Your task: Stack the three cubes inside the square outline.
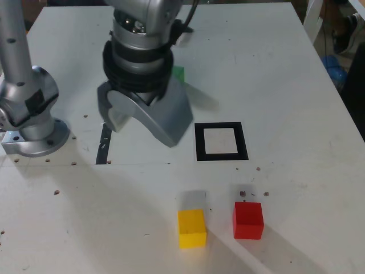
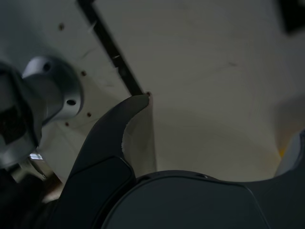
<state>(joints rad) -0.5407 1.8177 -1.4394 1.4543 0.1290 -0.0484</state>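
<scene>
The end effector [image 1: 145, 123], jaws apart, holds nothing. The yellow cube [image 1: 192, 229] and red cube [image 1: 248, 221] lie near the tabletop's [image 1: 125, 240] lower edge in the exterior view; the black square outline [image 1: 244, 149] is vacant (first pick presumably pending: align above one cube).

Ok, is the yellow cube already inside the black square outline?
No, the yellow cube lies outside the black outline.

The big white table [image 1: 296, 171] has little dark holes and a short black strip [image 1: 104, 144] (like sticky tape). Behind its edge, on the exterior view's right, sits something blue [image 1: 335, 72].
</scene>
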